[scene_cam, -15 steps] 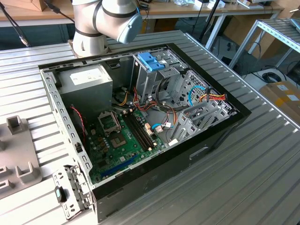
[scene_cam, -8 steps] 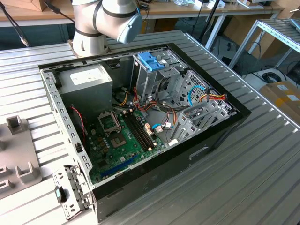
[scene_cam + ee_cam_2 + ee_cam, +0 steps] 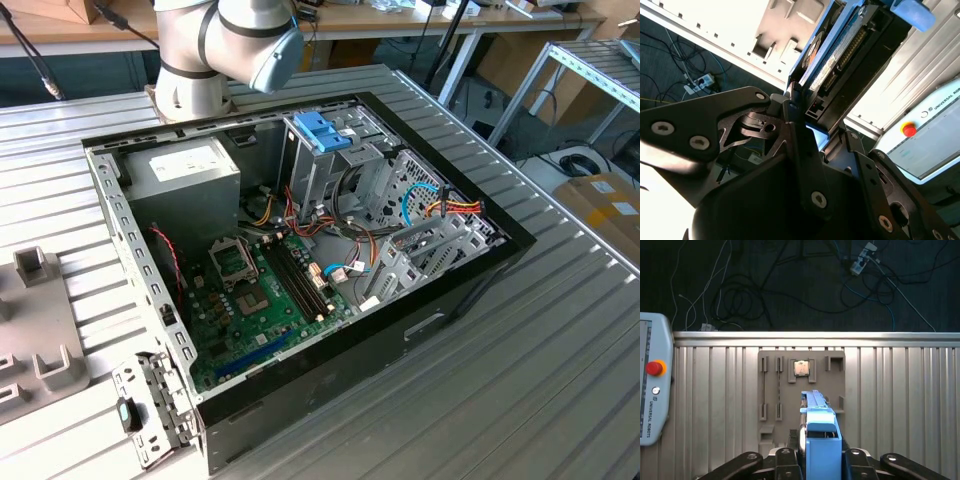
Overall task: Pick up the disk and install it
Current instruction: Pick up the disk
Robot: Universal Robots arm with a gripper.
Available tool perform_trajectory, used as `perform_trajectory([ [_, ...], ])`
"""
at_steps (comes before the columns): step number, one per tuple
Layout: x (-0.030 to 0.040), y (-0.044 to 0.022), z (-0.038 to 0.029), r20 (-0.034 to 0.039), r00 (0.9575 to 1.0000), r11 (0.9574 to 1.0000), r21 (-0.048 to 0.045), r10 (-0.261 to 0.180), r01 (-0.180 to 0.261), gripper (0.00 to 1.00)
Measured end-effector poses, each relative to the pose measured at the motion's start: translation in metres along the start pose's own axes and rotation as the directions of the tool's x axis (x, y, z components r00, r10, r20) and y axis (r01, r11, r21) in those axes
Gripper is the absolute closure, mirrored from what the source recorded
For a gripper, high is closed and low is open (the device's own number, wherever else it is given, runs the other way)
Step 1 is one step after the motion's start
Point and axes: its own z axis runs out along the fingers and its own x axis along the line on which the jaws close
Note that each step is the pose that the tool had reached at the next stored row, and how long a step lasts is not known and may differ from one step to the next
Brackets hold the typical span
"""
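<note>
First wrist view: claw (image 3: 821, 463) clamps the disk (image 3: 820, 437) above ribbed metal table (image 3: 900, 390), cabled floor (image 3: 765, 290) beyond.

Exterior view above case (image 3: 430, 335); wrist views near disk (image 3: 832, 57)

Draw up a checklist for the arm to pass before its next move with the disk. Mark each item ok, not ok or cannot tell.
1. Gripper shut on the disk, seen in both wrist views: ok.
2. Light blue frame in place on the disk: ok.
3. Disk clear of the grey fixture plate behind it: cannot tell.
4. Computer case open, insides exposed: ok.
5. Slot free in the metal cage: cannot tell.
6. Loose cables beside the cage, possibly in the way: not ok.
</note>
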Motion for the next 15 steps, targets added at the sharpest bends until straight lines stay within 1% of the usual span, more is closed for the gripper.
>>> perform_trajectory([
  [15, 0.0, -0.0063, -0.0003, 0.0, 1.0, 1.0, 0.0, 0.0, 0.0, 0.63],
])
